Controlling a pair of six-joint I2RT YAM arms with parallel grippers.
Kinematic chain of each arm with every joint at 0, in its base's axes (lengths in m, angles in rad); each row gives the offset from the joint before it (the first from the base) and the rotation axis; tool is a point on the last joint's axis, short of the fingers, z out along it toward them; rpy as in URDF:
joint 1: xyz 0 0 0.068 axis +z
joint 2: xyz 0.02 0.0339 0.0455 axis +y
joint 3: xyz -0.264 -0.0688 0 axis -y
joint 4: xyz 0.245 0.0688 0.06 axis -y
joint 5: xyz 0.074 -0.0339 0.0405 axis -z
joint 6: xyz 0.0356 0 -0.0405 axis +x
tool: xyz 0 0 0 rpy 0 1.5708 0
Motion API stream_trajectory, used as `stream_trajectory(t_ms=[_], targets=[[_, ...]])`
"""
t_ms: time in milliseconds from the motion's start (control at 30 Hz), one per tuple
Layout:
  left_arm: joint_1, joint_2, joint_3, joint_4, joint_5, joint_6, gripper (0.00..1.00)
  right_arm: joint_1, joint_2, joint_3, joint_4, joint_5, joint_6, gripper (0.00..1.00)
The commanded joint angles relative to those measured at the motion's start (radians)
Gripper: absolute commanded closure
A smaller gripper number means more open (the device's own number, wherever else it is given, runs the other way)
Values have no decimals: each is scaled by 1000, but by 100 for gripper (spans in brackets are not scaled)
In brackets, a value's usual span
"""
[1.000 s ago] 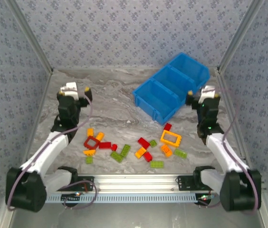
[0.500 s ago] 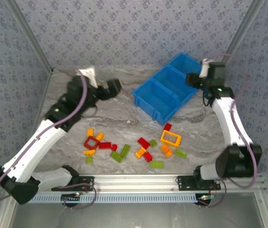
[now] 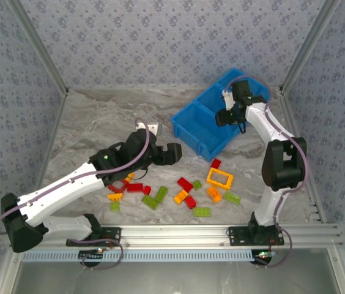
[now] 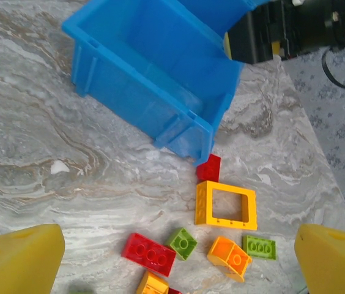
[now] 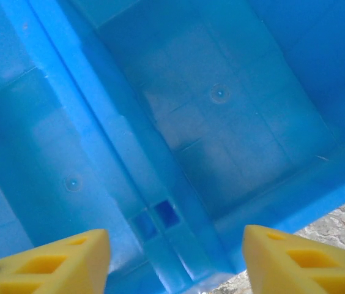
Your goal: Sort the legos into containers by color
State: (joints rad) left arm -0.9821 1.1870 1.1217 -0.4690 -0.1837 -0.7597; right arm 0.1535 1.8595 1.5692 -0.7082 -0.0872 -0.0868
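Note:
The blue tray (image 3: 204, 125) stands at the back right, all three compartments empty. Red, orange and green legos lie scattered on the marble in front of it, among them an orange frame (image 3: 220, 178) and a red frame (image 3: 118, 182) partly under my left arm. My left gripper (image 3: 171, 153) hangs open above the table left of the tray's near corner. The left wrist view has the tray (image 4: 148, 67), orange frame (image 4: 225, 204), a red brick (image 4: 148, 253) and a green brick (image 4: 184, 243). My right gripper (image 3: 223, 116) hovers open over the tray, above a divider (image 5: 117, 141).
Patterned walls close in the left, back and right sides. An aluminium rail (image 3: 178, 236) runs along the near edge. Bare marble (image 3: 99, 116) spreads across the back left. A small red brick (image 4: 208, 167) lies right at the tray's near corner.
My left arm has swung from the back left toward the middle, above the bricks. My right arm has moved from the tray's right side to over its compartments.

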Motion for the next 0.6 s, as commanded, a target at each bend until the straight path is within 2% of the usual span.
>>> stream_trajectory(t_ms=[0, 200, 433, 567], targets=[[-19, 6, 1, 11, -27, -22, 4, 10, 43, 34, -63, 18, -18, 44], [-33, -11, 0, -10, -36, -29, 5, 20, 91, 75, -73, 21, -26, 52], [-35, -57, -16, -65, -91, -25, 6, 68, 158, 181, -101, 34, -6, 76], [-35, -99, -30, -100, -138, -23, 5, 125, 211, 271, -134, 55, 67, 84]])
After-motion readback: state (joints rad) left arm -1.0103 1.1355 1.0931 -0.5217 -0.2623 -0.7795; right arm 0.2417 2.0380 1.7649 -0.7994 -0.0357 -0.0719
